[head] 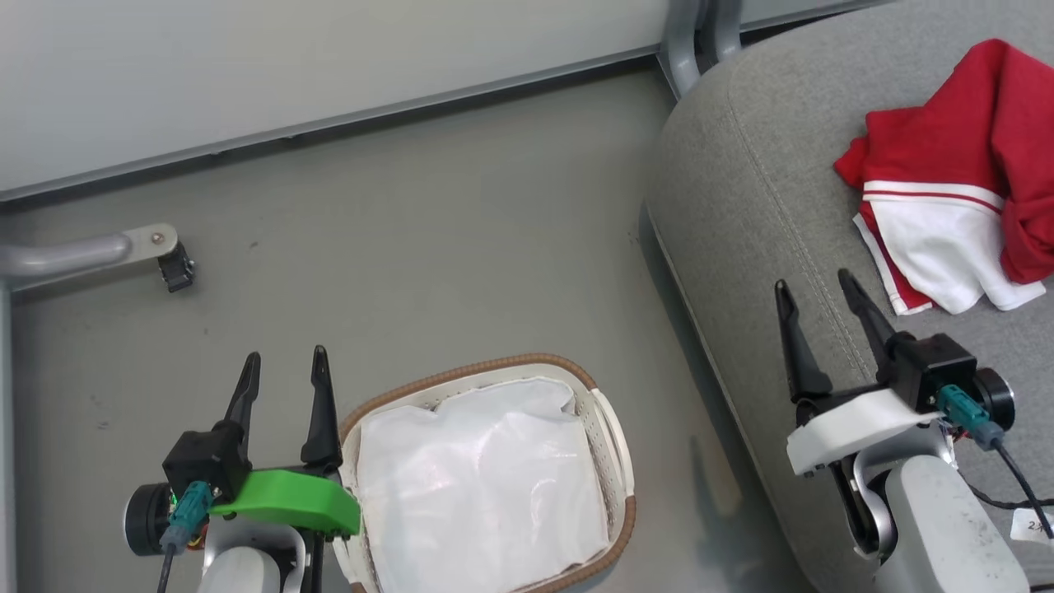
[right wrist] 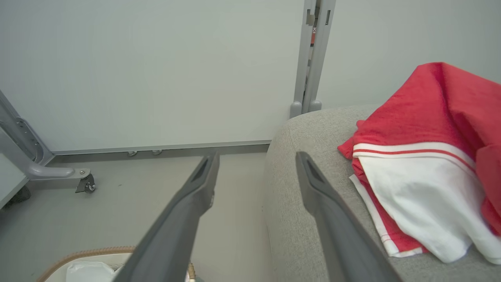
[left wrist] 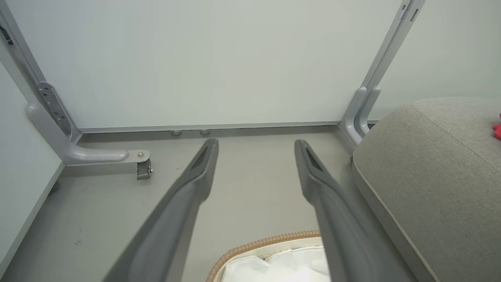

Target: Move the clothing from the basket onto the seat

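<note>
Lying crumpled on the seat (head: 741, 206) at far right, the clothing (head: 947, 165) is red fabric with a white panel and thin red-and-white stripe trim, part bunched up higher at the right edge. The basket (head: 616, 461) sits on the floor (head: 453, 231) near centre, just left of the seat and apart from it; white liner (head: 486, 478) showing inside. Left gripper (head: 286, 354) hovers over the floor just beside the basket's left rim, jaws apart, nothing between them. Right gripper (head: 813, 280) hangs over the seat's near left part, jaws apart, nothing gripped, tips close to the clothing's white panel but not touching. A grey metal leg with a caster (head: 173, 268) stands far left by the wall panel (head: 329, 66).
</note>
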You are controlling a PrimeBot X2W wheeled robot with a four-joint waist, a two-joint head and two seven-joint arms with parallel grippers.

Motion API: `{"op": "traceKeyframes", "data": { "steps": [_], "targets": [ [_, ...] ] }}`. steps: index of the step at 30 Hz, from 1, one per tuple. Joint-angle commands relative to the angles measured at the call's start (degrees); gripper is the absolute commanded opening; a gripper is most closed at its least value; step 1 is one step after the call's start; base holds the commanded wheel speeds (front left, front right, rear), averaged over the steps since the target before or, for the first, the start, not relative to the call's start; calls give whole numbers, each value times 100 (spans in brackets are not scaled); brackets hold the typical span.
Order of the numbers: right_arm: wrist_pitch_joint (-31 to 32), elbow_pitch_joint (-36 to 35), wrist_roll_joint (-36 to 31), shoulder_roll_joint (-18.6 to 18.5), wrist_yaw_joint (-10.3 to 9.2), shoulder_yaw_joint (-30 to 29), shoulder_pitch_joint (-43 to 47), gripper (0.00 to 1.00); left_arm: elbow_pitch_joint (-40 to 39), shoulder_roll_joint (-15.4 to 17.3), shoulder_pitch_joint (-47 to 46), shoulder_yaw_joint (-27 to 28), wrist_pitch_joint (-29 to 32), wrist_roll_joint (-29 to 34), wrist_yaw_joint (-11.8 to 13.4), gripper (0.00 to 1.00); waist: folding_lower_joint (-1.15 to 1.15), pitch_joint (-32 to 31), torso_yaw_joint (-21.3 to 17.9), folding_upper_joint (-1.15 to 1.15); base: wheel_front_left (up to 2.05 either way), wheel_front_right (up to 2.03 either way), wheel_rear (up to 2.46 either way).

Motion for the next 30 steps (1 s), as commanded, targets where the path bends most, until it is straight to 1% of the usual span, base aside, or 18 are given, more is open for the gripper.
{"op": "traceKeyframes", "data": {
  "steps": [1, 3, 12, 23, 24, 28, 30],
  "targets": [
    [-11, 27, -44, 8, -8, 12, 145, 100, 25, 5, 154, 35, -4, -37, 27, 100, 0, -319, 221, 0, 0, 0, 0],
    [-11, 74, -47, 38, -8, 38, 270, 100, 31, 6, 251, 61, -4, -55, 62, 100, 0, -409, 251, 0, 0, 0, 0],
    [-11, 223, -51, 125, -8, 133, 701, 100, 69, 5, 640, 82, -4, -192, -48, 100, 0, -737, 328, 0, 0, 0, 0],
    [-11, 371, -34, 189, -8, 195, 1003, 100, 79, 5, 1016, 39, -4, -303, -91, 100, 0, -1037, 354, 0, 0, 0, 0],
    [0, 367, -42, 198, 0, 196, 933, 0, 100, -2, 947, 39, 1, -325, -62, 0, 0, -1009, 341, 0, 0, 0, 0],
    [17, 528, 13, 237, 0, 200, 1016, 0, 284, -17, 956, 25, 19, -384, -61, 0, 0, -1017, 344, 0, 0, 0, 0],
    [76, 508, 249, 238, 0, 167, 1011, 0, 276, -17, 928, 61, 83, -594, -72, 0, 0, -1022, 347, 0, 0, 0, 0]
  ]
}}
